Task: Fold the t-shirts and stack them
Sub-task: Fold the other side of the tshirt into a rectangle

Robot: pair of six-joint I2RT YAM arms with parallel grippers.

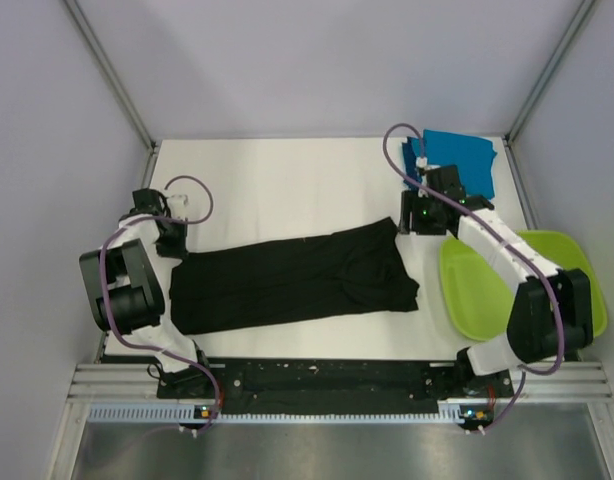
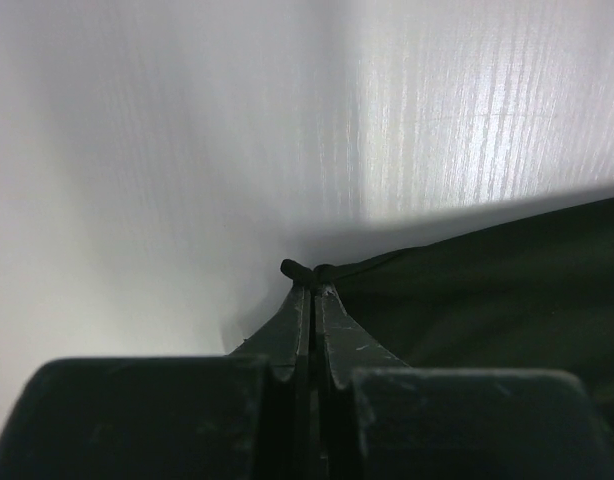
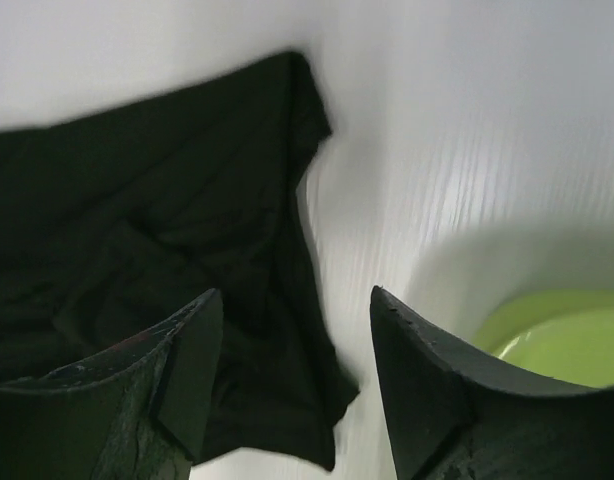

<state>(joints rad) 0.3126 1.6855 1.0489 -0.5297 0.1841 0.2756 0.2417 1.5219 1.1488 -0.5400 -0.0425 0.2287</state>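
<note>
Left gripper (image 2: 309,285) is clamped on the black t-shirt's (image 2: 507,290) corner; right gripper (image 3: 295,298) is held wide open.

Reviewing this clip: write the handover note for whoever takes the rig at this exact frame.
Left gripper: shut on a left-end corner of the black t-shirt.
Right gripper: open, empty, over its right end.
The shirt lies as a long strip across the table; teal t-shirts sit folded at the far right corner, lime-green tub nearer.
Done: teal folded. Left: finish folding the black one, stack it on them.
</note>
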